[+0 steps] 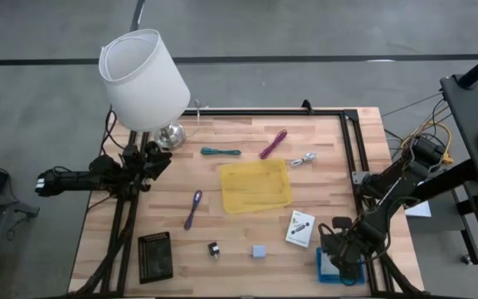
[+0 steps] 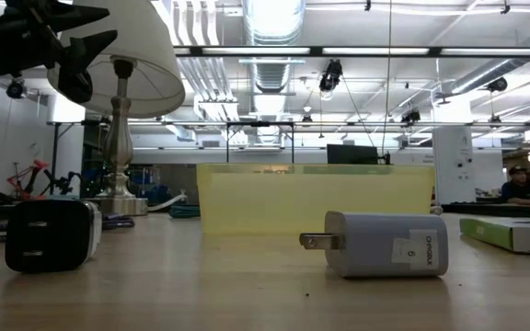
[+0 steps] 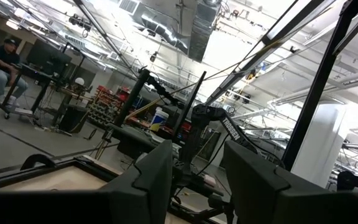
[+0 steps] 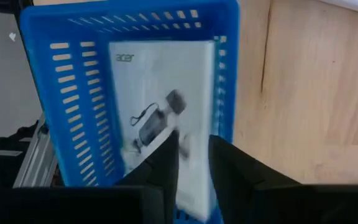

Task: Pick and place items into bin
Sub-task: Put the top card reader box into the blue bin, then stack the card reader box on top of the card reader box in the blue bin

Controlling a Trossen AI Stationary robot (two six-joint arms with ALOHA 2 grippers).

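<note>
My right gripper (image 1: 339,252) hangs over the blue slotted bin (image 4: 73,93) at the table's near right corner, pointing down, fingers a little apart (image 4: 194,165). A white packet (image 4: 160,106) lies inside the bin, its near end reaching between the fingertips. On the table lie a teal cord (image 1: 221,152), a magenta cord (image 1: 273,144), a silver clip (image 1: 303,159), a purple cord (image 1: 193,208), another white packet (image 1: 299,227), a tiny black piece (image 1: 213,248) and a grey-blue cube (image 1: 259,251). My left gripper (image 3: 194,180) waits open at the left edge, raised. My right gripper is opening to let go of the white packet, a finger (image 4: 166,165) on either side of the packet's near end (image 4: 191,180). Whether the fingers touch it, I cannot tell. The packet rests inside the bin.
A yellow translucent tray (image 1: 256,184) sits mid-table. The white lamp (image 1: 143,79) stands at the far left. A black perforated block (image 1: 155,254) lies near the left front. A black frame rail (image 1: 357,154) runs along the right side.
</note>
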